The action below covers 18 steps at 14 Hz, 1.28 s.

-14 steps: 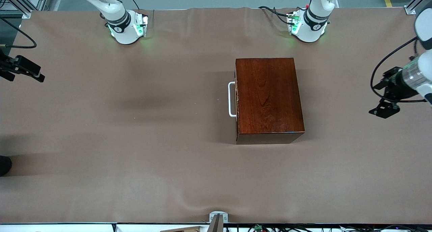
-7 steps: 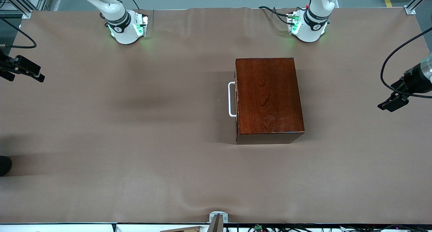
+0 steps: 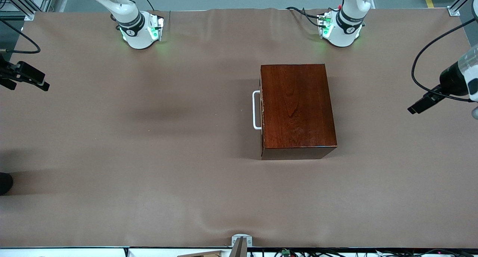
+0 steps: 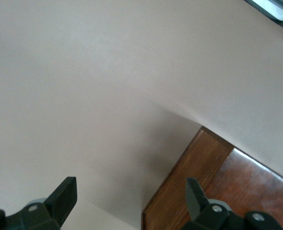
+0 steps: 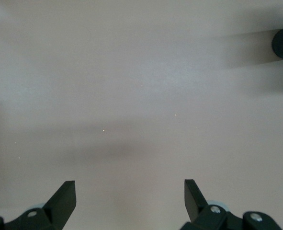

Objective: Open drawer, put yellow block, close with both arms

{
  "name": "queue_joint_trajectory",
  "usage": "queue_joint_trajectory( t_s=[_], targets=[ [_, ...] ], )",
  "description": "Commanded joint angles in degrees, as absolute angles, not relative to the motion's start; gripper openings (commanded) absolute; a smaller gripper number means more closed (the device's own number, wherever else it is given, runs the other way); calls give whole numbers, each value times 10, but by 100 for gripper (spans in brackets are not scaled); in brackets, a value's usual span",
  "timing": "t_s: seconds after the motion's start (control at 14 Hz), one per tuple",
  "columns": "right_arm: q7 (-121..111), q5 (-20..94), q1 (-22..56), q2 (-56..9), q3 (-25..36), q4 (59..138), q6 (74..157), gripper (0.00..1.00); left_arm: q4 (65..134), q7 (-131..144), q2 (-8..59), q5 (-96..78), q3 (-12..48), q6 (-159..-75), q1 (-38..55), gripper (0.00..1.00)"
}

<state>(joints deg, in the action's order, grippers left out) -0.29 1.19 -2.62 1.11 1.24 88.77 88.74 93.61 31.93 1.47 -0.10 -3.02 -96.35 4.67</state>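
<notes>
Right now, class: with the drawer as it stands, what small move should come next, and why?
Probably bring the open right gripper toward the white handle. The drawer looks shut, no yellow block shows, and both grippers hang at the table's ends; the left gripper is also open, over bare table.

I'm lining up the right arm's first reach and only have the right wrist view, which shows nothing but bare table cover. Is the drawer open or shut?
Observer: Shut. The drawer sits flush in the wooden box, and its white handle faces the right arm's end of the table.
Operator: Where's the yellow block?
Observer: No view shows the yellow block.
Operator: And the left gripper?
Observer: The left gripper is open, over the table at the left arm's end. A corner of the wooden box shows in its wrist view.
</notes>
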Motion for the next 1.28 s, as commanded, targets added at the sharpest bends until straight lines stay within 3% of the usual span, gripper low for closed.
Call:
queue_joint_trajectory(
  t_s=[0.0,0.64,1.21],
  targets=[
    [-6,14,-39,16,4,884,884,100,950,208,-14,1,-15,-950,33,100],
    [-7,14,-38,15,4,884,883,100,947,-1,-37,3,8,-908,22,100],
    [-7,15,-37,15,4,884,883,100,911,-9,-30,22,25,-884,0,100]
  ],
)
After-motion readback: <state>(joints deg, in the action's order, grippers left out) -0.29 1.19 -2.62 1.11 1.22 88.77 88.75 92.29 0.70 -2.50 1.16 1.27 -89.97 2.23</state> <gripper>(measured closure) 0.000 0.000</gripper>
